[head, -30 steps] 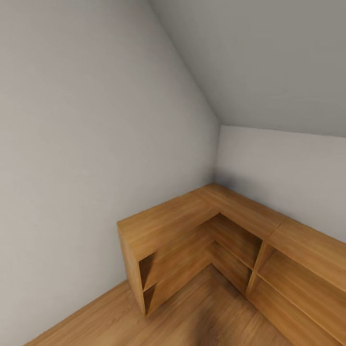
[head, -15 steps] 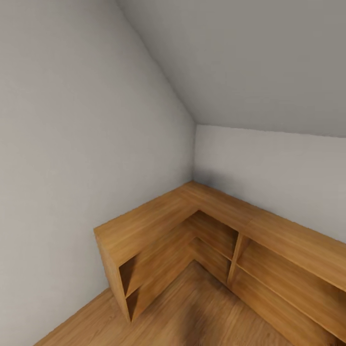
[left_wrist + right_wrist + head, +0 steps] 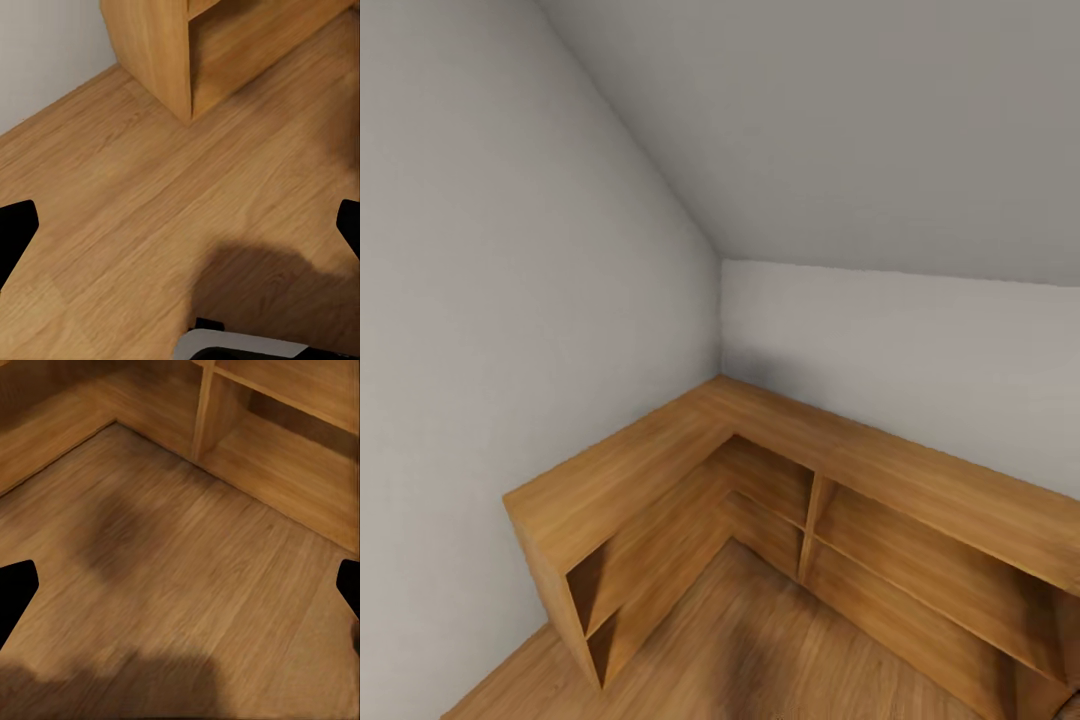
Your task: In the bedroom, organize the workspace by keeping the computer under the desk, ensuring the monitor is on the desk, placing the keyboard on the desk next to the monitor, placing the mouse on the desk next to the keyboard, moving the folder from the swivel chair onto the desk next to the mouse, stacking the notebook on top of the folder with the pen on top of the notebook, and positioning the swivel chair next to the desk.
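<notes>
Both grippers hang over the light wood plank floor (image 3: 760, 640), the left gripper (image 3: 180, 225) and right gripper (image 3: 180, 592) each with black fingertips spread wide, holding nothing. Beyond stands a low L-shaped oak shelf cabinet (image 3: 660, 470) in the bedroom corner, beneath grey sloped walls (image 3: 840, 150).

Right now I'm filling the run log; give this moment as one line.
phase: in transit | head view: oak corner shelf unit, grey walls | wood floor under both wrists | fingers: apart, holding nothing
</notes>
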Tool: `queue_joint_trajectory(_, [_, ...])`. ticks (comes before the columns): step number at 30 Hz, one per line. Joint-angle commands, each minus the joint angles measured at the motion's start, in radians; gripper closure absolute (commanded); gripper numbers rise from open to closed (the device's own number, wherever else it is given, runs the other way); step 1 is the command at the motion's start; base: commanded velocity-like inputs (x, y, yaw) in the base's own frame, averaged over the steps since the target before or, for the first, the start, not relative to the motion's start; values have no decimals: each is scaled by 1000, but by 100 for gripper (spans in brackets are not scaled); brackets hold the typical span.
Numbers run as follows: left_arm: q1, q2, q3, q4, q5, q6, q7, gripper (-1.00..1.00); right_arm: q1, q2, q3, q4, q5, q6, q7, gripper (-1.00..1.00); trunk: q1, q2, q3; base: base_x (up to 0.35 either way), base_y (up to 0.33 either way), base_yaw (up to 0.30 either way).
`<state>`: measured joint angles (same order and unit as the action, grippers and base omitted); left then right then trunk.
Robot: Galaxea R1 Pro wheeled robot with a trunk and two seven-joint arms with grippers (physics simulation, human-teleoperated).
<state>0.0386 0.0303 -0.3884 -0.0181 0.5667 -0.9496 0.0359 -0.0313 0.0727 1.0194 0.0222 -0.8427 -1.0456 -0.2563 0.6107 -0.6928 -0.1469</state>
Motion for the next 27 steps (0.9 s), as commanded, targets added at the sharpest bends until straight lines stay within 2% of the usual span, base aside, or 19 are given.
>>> queue_joint_trajectory(1, [0,0,-8,-2,5,-1,4,-100,-1,1,8,2,2,-2,-10,-100,0,-1,-1,0,202,-297])
queue_joint_trajectory(12, [1,0,-8,-2,5,1,3,-100,-1,1,8,2,1,-2,-11,-100,0,-1,-1,18,272,-297])
queue_joint_trajectory(27, [1,0,-8,-2,4,5,2,-100,-1,1,8,2,-2,-2,-14,-100,0,-1,-1,35,17,-297])
